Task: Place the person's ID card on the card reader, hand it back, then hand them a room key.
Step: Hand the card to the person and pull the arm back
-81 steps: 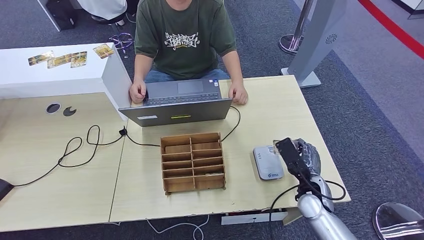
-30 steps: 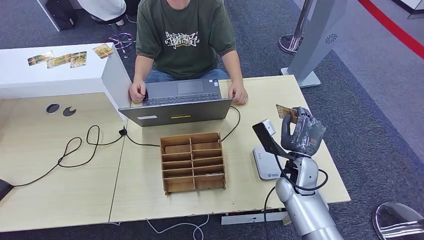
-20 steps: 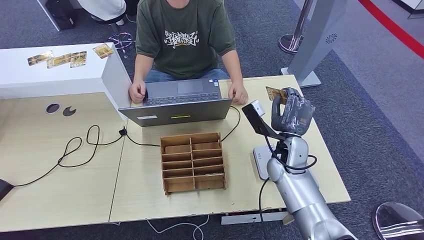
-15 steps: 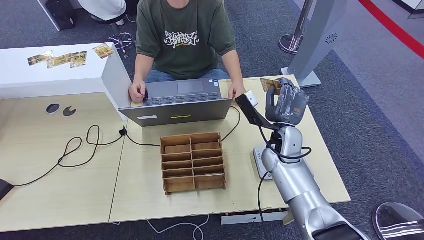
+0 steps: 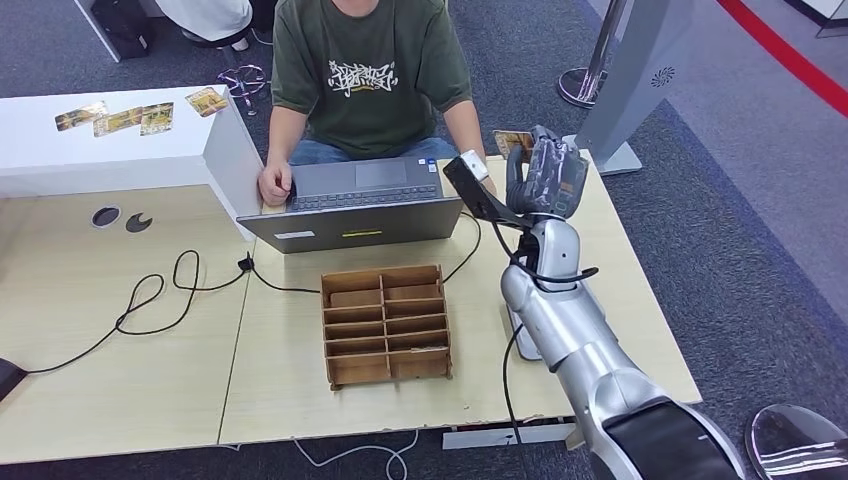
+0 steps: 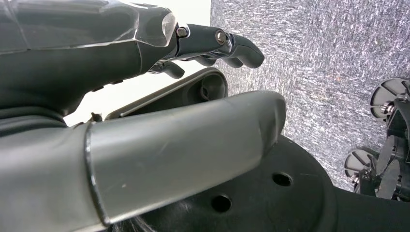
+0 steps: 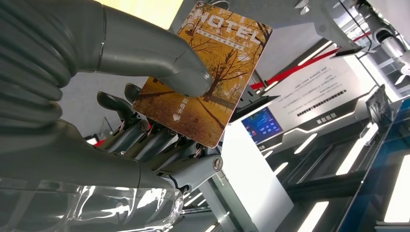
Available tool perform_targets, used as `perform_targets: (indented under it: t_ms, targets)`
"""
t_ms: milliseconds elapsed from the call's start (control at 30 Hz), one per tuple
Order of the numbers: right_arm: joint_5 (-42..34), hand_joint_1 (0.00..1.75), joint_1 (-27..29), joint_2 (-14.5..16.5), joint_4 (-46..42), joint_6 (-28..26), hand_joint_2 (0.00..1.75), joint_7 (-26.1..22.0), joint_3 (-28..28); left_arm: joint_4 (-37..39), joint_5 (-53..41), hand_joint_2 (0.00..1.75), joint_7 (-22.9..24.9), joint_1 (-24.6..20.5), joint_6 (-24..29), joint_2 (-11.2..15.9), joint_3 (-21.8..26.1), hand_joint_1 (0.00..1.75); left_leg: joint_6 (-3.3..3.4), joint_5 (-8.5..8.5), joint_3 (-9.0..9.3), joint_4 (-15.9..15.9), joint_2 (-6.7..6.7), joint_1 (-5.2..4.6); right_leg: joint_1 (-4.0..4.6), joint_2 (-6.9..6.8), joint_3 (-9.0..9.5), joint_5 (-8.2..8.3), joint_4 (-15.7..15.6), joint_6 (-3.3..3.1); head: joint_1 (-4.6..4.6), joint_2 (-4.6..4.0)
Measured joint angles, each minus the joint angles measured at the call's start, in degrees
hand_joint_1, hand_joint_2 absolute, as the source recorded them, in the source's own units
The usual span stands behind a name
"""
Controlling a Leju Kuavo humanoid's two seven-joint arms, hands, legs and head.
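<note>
right hand [image 5: 545, 178] raised near person [image 5: 365, 75], apparently gripping card [image 5: 512, 141]

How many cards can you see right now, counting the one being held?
5. One card is pinched in the right robot hand near the person; four lie on the white counter. The wooden organizer may hide more.

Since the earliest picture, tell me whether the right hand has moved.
Yes. The right hand, holding the card, has moved from beside the card reader toward the person.

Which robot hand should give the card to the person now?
The right hand. It already pinches the card and is raised near the person at the laptop. The left hand hangs low and holds nothing.
</note>
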Motion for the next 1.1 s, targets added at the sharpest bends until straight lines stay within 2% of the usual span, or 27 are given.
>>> perform_targets:
  t_ms: [500, 1100]
  targets:
    - [1.9, 1.75, -7.6, 3.2, 8.9, 0.3, 1.75, 2.2, 1.8, 0.0, -1.2, 0.0, 0.7, -0.7, 0.1, 0.0, -1.1, 0.0, -0.01, 0.01, 0.0, 0.0, 0.0, 0.01, 0.01, 0.0, -0.01, 0.01, 0.0, -0.02, -0.01, 0.0]
    - [6.2, 1.75, -12.5, 4.8, 16.6, 0.7, 1.75, 6.5, 4.6, 0.0, -2.5, 0.0, 1.8, -1.4, 0.2, 0.0, -2.7, 0.0, -0.01, 0.01, 0.0, 0.0, -0.01, 0.01, 0.01, -0.01, -0.01, 0.01, 0.0, -0.02, 0.0, 0.01]
